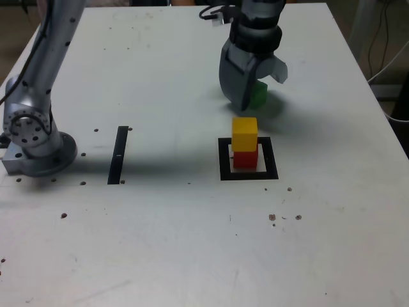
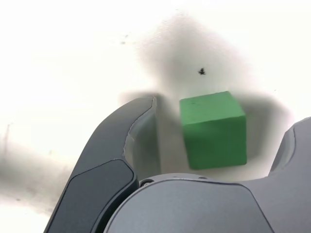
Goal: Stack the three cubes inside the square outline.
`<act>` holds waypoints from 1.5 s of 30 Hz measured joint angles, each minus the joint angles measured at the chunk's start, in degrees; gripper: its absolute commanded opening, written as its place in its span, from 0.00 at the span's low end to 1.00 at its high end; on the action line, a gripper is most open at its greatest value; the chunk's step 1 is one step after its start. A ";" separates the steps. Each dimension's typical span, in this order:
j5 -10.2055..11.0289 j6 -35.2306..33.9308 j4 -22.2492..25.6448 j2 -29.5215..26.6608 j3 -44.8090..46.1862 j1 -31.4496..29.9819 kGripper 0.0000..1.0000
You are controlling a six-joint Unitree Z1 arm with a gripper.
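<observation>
Green cube (image 2: pixel 214 130): matt, faintly grainy faces. Yellow cube (image 1: pixel 244 133) and red cube (image 1: pixel 245 158): matt, even colour. Pincer (image 2: pixel 216 141): smooth dark-grey plastic shells with a soft sheen. Arm base (image 1: pixel 32 137): brushed silvery metal. Table (image 1: pixel 160 243): matt pale surface, speckled. Square outline (image 1: pixel 223 160): flat black tape.

**A robot test bench in a lab**

A lab setting is suggested: an arm base (image 1: pixel 35 144) is bolted onto a plain white table (image 1: pixel 192 243), tape marks (image 1: pixel 118 155) are stuck on it, and cables (image 1: pixel 383 45) are seen behind.
</observation>
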 measured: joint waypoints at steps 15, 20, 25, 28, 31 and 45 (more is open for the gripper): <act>-0.41 1.09 -0.08 2.16 -2.28 0.84 0.53; -0.41 1.95 -0.08 2.12 -2.51 0.93 0.42; -0.44 2.49 -0.09 2.13 -2.54 0.95 0.26; -0.38 2.60 -0.17 2.13 -2.54 0.96 0.23; -0.34 2.83 -0.30 2.12 -2.54 0.99 0.22; -0.72 5.42 1.90 1.62 -2.70 1.07 0.21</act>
